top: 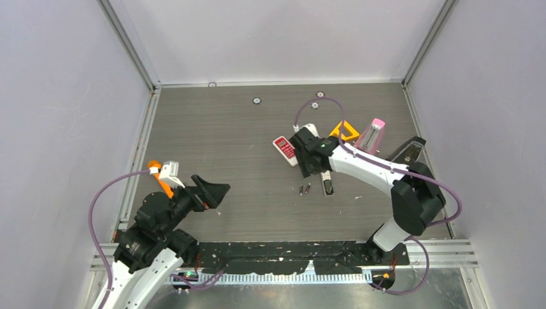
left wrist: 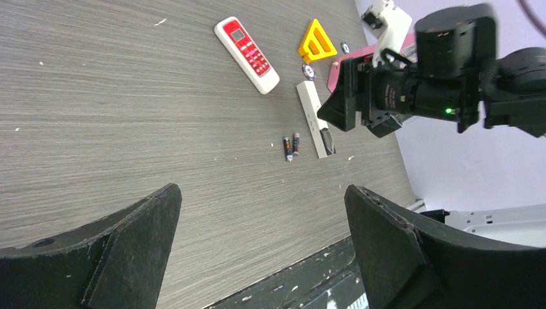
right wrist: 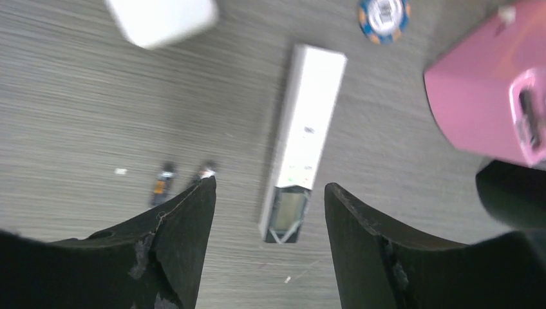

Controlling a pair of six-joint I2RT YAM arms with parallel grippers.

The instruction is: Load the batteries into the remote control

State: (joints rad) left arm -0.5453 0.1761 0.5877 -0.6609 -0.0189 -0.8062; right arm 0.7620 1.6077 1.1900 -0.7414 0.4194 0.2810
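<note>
A slim white remote control [right wrist: 302,138] lies flat on the table, its battery bay [right wrist: 287,215] uncovered and showing no cells inside. Two small dark batteries [right wrist: 161,183] [right wrist: 205,172] lie side by side just left of it, also seen as batteries [top: 304,188] beside the remote control [top: 327,185] from above. My right gripper [right wrist: 270,188] hovers over the bay end, open, with nothing between its fingers. My left gripper [left wrist: 263,212] stays open and empty near the table's front left, far from the batteries [left wrist: 291,146].
A red-and-white remote [top: 284,149] lies left of the right gripper [top: 317,171]. A yellow triangle [top: 344,132], a pink box [right wrist: 496,96] and a poker chip [right wrist: 384,16] sit behind and to the right. An orange stick [top: 161,180] lies by the left gripper [top: 209,192].
</note>
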